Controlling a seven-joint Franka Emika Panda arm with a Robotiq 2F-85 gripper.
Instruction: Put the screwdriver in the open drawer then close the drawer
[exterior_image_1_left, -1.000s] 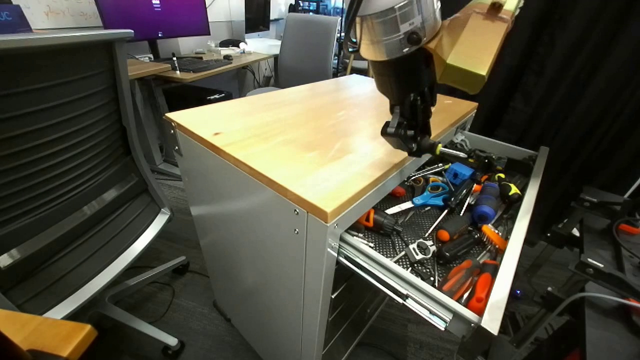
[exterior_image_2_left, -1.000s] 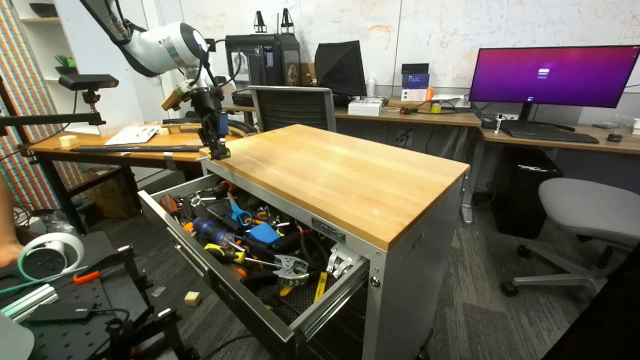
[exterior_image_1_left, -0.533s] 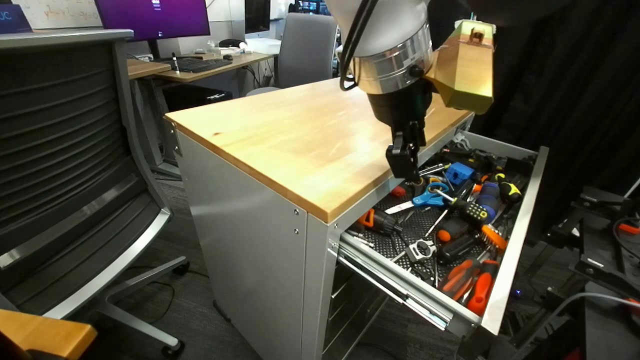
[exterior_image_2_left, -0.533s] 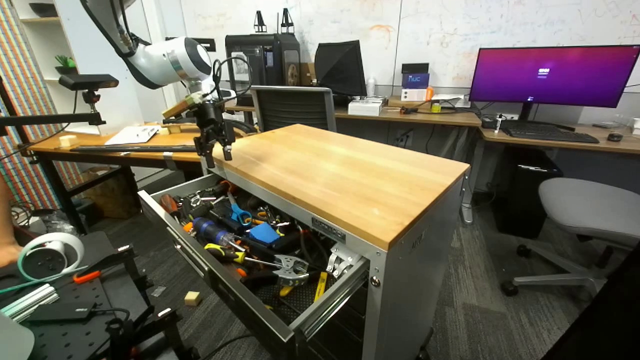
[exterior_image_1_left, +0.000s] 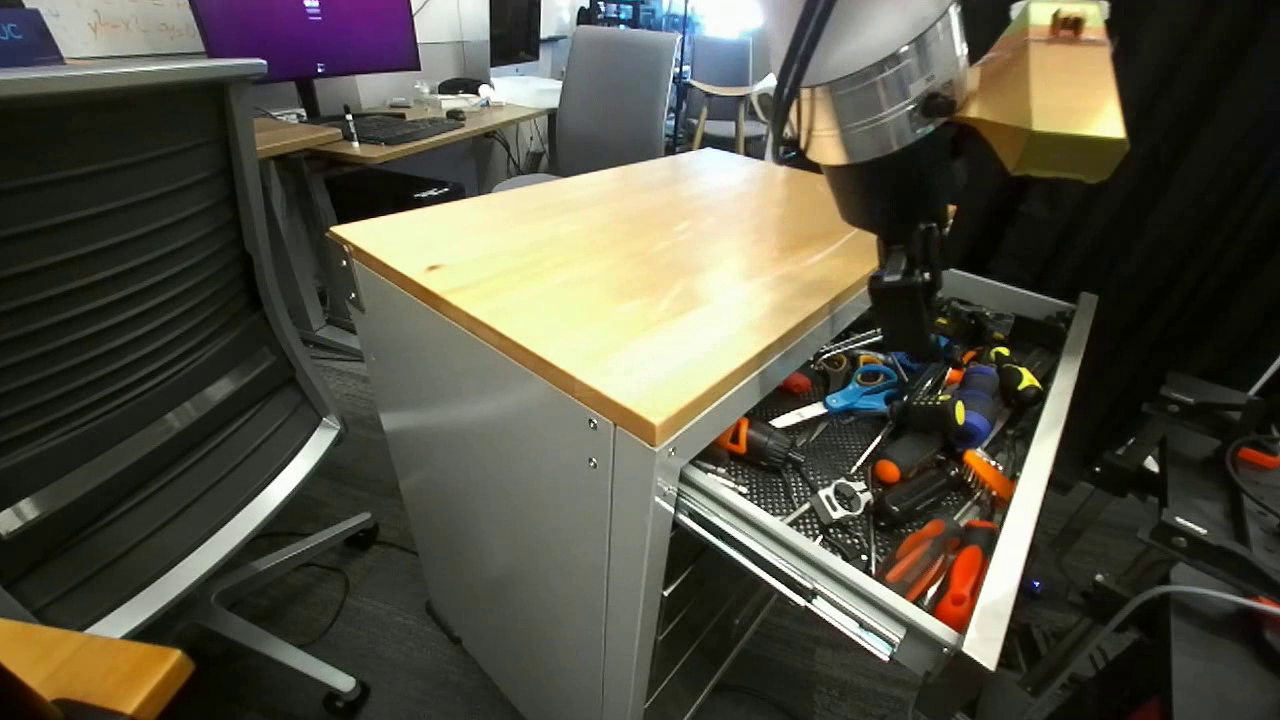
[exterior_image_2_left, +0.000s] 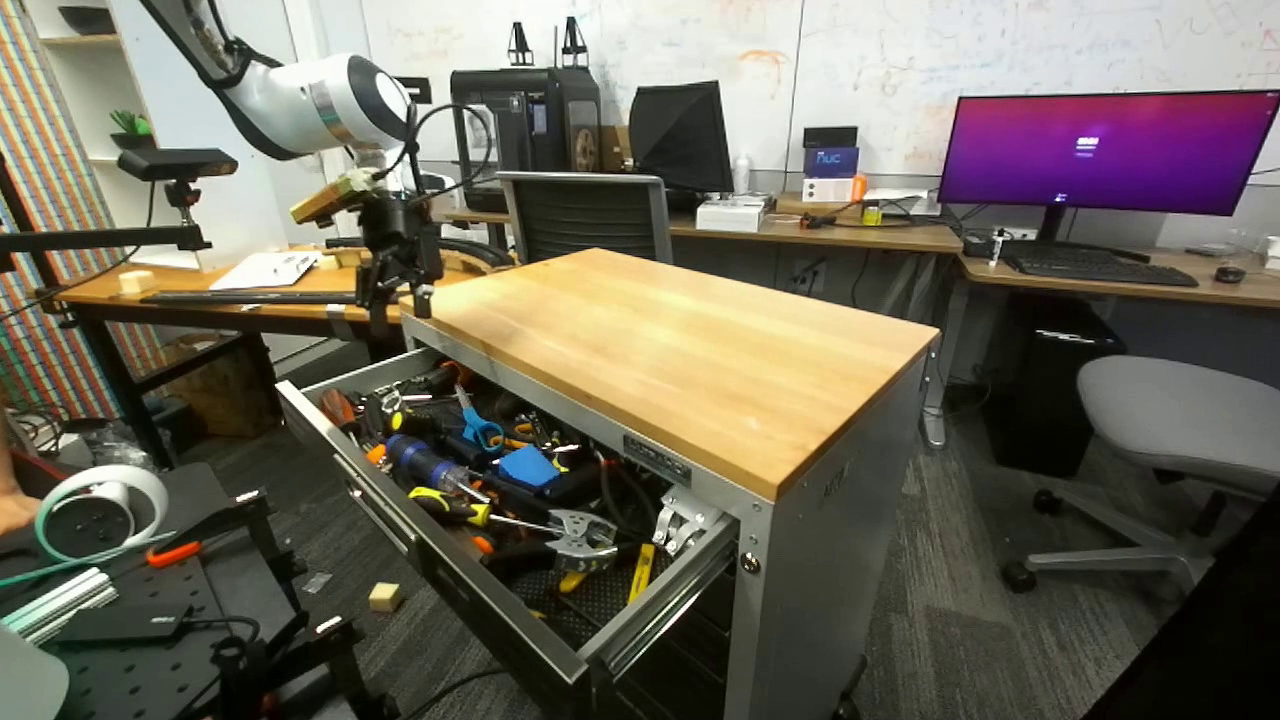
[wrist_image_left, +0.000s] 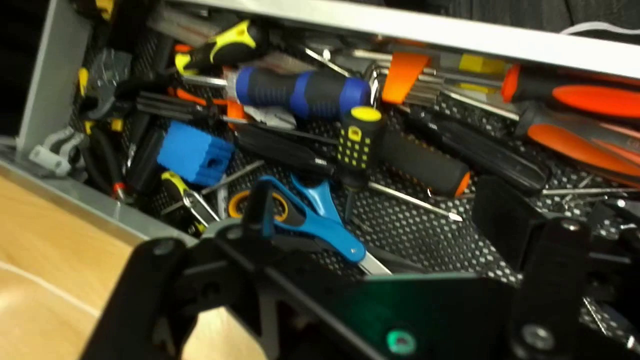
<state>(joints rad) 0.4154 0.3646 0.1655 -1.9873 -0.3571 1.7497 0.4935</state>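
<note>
Pincer: spread wide above the drawer; its base is cut off by the lower edge of the wrist view.
Room: a whiteboard with faint scrawl is seen behind desks; a purple monitor is cut off at the top in an exterior view, and the folds of a black curtain can hardly be made out. Bare skin is cropped by the left edge; which body part is shown cannot be told.
Floor: grey striped carpet.
Bench: a grey metal cabinet with a pale wooden top, caught by glare; the lower drawers are sunk in shade.
Chair: dark-backed, cut off by the left edge of an exterior view.
Arm: cut off by the top edge in both exterior views.
Drawer: pulled out, crowded with tools on a dotted black mat; its right end is cut off in the wrist view.
Blue scissors: crossed by one finger, the blade end hidden by the pincer in the wrist view.
Blue block: partly covered by the pincer in an exterior view.
Screwdriver: seen in the drawer among the tools, below the pincer and apart from it, between the blue-and-black handle and the blue scissors. Its long axis is run front to back; the yellow cap is turned toward the front panel, the shaft end toward the wooden top. The shaft is hard to make out, and whether the handle is tilted cannot be told.
</note>
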